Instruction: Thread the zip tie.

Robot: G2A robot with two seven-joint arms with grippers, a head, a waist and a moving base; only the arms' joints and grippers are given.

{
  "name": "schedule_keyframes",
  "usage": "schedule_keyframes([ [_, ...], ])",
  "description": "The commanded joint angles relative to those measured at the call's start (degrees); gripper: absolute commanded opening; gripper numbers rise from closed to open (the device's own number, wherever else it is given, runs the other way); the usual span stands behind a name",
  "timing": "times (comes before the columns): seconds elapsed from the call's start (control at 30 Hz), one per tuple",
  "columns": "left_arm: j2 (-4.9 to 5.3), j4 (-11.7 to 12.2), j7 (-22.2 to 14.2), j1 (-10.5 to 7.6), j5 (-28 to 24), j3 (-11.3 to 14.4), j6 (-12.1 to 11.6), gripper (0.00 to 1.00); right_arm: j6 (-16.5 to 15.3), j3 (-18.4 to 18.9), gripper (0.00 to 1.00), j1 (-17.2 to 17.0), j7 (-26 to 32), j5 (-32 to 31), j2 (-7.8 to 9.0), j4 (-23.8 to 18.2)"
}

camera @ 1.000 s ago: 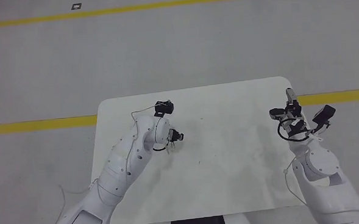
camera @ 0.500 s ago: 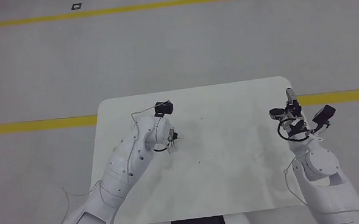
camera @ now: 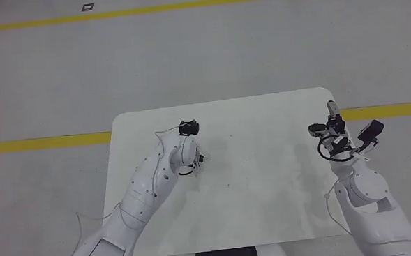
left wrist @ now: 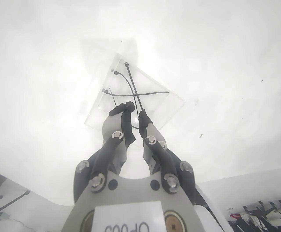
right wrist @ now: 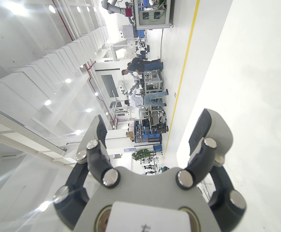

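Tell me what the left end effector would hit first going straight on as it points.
Probably the black zip ties crossed in the clear tray, directly ahead of the left end effector; depth is unclear, so it may be touching one.

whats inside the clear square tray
Several thin black plastic zip ties lie crossed inside the clear square plastic tray. The fingers of the left gripper cover its near part, hiding whatever lies beneath.

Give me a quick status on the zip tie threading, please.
Left gripper low over clear tray, jaws narrowly apart. Zip ties lie crossed in tray. Right gripper open, empty, by table edge.
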Motion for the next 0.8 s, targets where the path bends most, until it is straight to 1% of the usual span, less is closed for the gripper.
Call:
schedule_keyframes([
  [0.0,-0.13,0.85,0.51,-0.35,-0.26,0.33,0.0,0.18,0.0,0.0,1.0,0.0,0.0,0.0,0.0,0.0],
  [0.13,-0.41,2.62,1.34,-1.15,-0.89,0.98,0.0,0.18,0.0,0.0,1.0,0.0,0.0,0.0,0.0,0.0],
  [0.2,-0.55,3.25,1.46,-1.58,-1.21,1.4,-0.01,0.2,0.0,0.0,1.0,0.0,0.0,0.0,0.0,0.0],
  [0.3,-0.77,4.09,1.68,-2.23,-1.56,2.04,0.0,0.2,0.0,0.0,1.0,0.0,0.0,0.0,0.0,0.0],
  [0.5,-1.27,6.55,1.51,-3.59,-0.65,3.0,0.0,0.21,0.0,0.0,1.0,0.0,0.0,0.0,0.0,0.0],
  [0.67,-1.73,7.92,1.1,-4.15,0.08,3.34,0.0,0.2,0.0,0.0,1.0,0.0,0.0,0.0,0.0,0.0],
  [0.77,-2.04,9.17,0.85,-4.52,0.44,3.37,0.0,0.2,0.0,0.0,1.0,0.0,0.0,0.0,0.0,0.0],
])
